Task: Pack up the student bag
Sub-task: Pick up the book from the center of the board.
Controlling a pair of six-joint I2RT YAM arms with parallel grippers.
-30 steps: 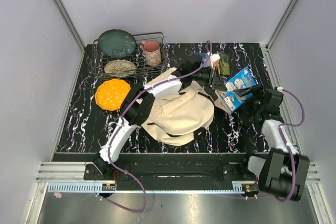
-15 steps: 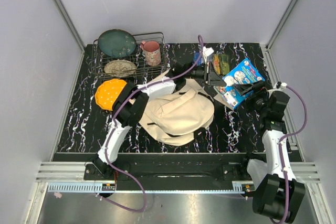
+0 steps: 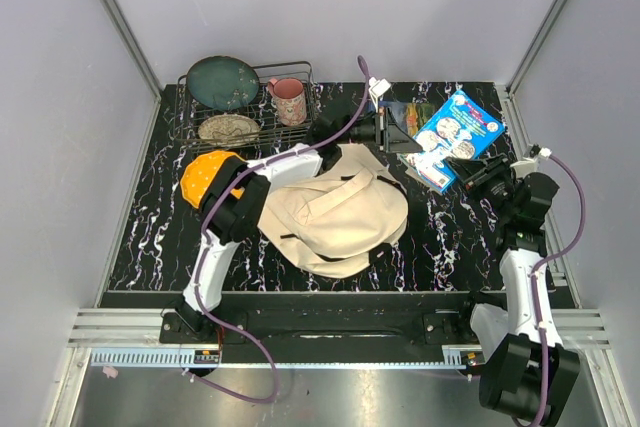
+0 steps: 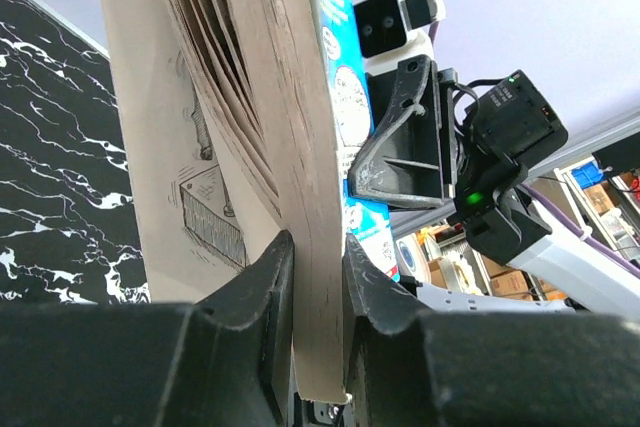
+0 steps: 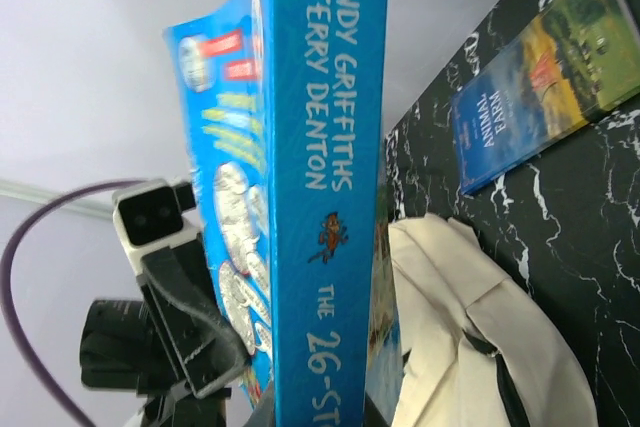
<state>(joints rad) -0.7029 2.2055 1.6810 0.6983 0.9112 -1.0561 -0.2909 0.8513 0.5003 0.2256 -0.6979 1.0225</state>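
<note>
A blue paperback book [image 3: 456, 135] hangs in the air over the table's back right, held from both sides. My left gripper [image 3: 398, 134] is shut on its page edge [image 4: 318, 247], the thick block of pages squeezed between both jaws. My right gripper [image 3: 468, 176] is shut on the blue spine [image 5: 320, 412], whose title runs up the right wrist view. The cream student bag [image 3: 335, 212] lies slumped in the middle of the table, below and left of the book, and shows again as the bag [image 5: 470, 337] in the right wrist view.
A second book, blue and green [image 5: 540, 77], lies flat on the table behind the bag. A wire rack [image 3: 300, 132] at the back left holds a dark green plate [image 3: 222, 82], a pink mug [image 3: 290, 99] and a beige dish [image 3: 228, 128]. An orange plate [image 3: 212, 177] lies beside it.
The blue book has risen and shifted toward the back with my left gripper. My right gripper's jaws, wide open before, have closed on the spine.
</note>
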